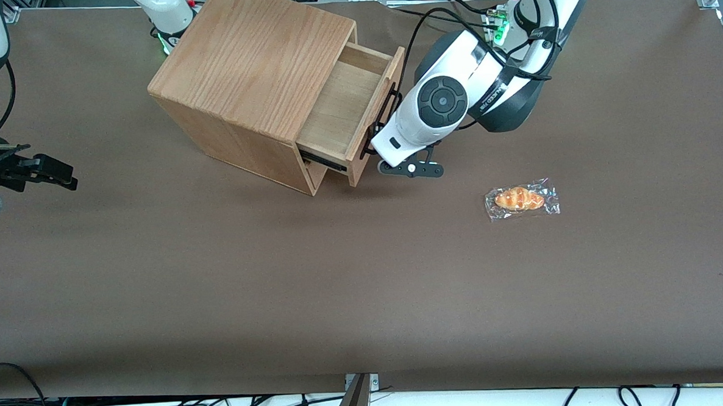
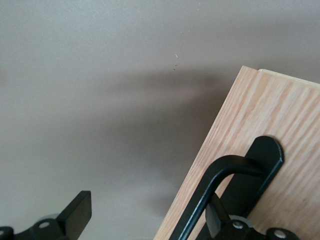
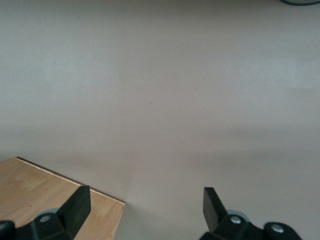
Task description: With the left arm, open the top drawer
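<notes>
1. The table (image 1: 219, 294) carries the oak cabinet (image 1: 252, 67) near its edge farthest from the front camera.
2. The top drawer (image 1: 339, 106) is already pulled well out and looks empty.
3. The left arm (image 1: 454, 95) holds its gripper (image 2: 145, 225) at the black handle (image 2: 220, 185), fingers spread wide: one finger (image 2: 75, 212) off the panel, the other under the bar.
4. Risk, I think: the hooked finger may slip off, or drag the cabinet.
5. Only the front view shows the wrapped bread (image 1: 522, 199); the left wrist view shows the hooking best.

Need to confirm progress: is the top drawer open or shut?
Open: the top drawer is pulled well out of the cabinet, its inside showing empty. The gripper is at its handle.
</notes>
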Controlling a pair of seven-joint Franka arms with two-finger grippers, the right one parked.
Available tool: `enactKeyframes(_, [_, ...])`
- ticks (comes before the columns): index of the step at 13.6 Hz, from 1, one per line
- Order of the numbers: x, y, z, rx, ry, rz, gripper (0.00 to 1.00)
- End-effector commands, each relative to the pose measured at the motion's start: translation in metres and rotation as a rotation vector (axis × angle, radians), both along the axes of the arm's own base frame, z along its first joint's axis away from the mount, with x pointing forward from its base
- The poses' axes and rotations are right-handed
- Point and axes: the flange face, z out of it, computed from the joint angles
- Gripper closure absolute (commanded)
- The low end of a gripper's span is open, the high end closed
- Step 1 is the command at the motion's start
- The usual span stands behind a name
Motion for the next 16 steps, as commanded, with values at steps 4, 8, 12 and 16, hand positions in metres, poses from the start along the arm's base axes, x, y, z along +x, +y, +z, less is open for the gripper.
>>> enactKeyframes(4, [0.022, 0.032, 0.035, 0.047, -0.083, 0.052, 0.00])
enactKeyframes(8, [0.025, 0.040, 0.039, 0.052, -0.078, 0.063, 0.00])
enactKeyframes(12, [0.030, 0.048, 0.040, 0.047, -0.081, 0.064, 0.00])
enactKeyframes(16, [0.037, 0.058, 0.040, 0.041, -0.083, 0.058, 0.00])
